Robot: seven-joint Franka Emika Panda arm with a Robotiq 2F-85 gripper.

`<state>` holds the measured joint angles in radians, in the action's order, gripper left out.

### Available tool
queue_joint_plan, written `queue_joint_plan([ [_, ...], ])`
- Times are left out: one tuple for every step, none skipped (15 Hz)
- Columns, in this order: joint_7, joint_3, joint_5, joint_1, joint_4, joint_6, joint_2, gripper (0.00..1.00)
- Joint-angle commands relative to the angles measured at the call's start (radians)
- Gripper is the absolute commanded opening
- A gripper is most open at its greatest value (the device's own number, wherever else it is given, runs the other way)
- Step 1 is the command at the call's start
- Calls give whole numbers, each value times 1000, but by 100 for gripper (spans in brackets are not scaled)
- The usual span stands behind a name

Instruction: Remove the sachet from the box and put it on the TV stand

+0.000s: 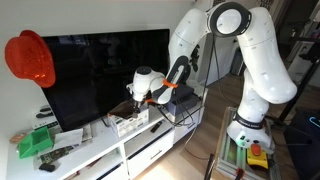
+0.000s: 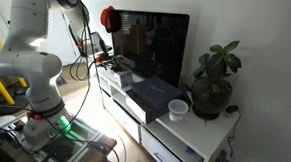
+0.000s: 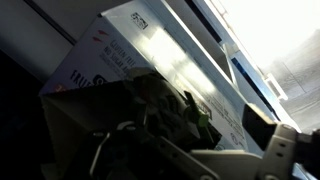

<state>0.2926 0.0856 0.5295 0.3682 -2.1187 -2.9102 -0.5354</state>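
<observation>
The small white box point(image 1: 128, 123) with dark markings stands on the long white TV stand point(image 1: 95, 152), in front of the black TV. My gripper point(image 1: 134, 103) hangs just above the box's open top. In the wrist view the box point(image 3: 150, 50) fills the frame. Its inside is dark, with a greenish sachet point(image 3: 172, 108) sticking up among dim contents. One dark finger pad point(image 3: 257, 126) shows far to the right, outside the box wall. The other finger is lost in shadow. The jaws look spread and hold nothing. The stand also shows in an exterior view point(image 2: 183, 133).
A red hat point(image 1: 30, 56) hangs at the TV's corner. Green items point(image 1: 35, 143) lie at one end of the stand. A dark grey flat box point(image 2: 155, 93), a white cup point(image 2: 178, 110) and a potted plant point(image 2: 213, 85) sit towards the other end.
</observation>
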Motion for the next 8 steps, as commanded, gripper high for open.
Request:
queue_joint_plan([
  [20, 19, 10, 24, 71, 5, -62, 69],
  [26, 24, 8, 28, 81, 20, -68, 61],
  [24, 23, 7, 27, 88, 18, -74, 54],
  [-10, 42, -39, 49, 91, 11, -78, 48],
  [-9, 45, -46, 53, 98, 11, -83, 39],
  [-4, 54, -50, 61, 104, 9, -87, 33],
  [-1, 56, -58, 68, 108, 18, -86, 25],
  [6, 64, -64, 79, 112, 26, -85, 19],
])
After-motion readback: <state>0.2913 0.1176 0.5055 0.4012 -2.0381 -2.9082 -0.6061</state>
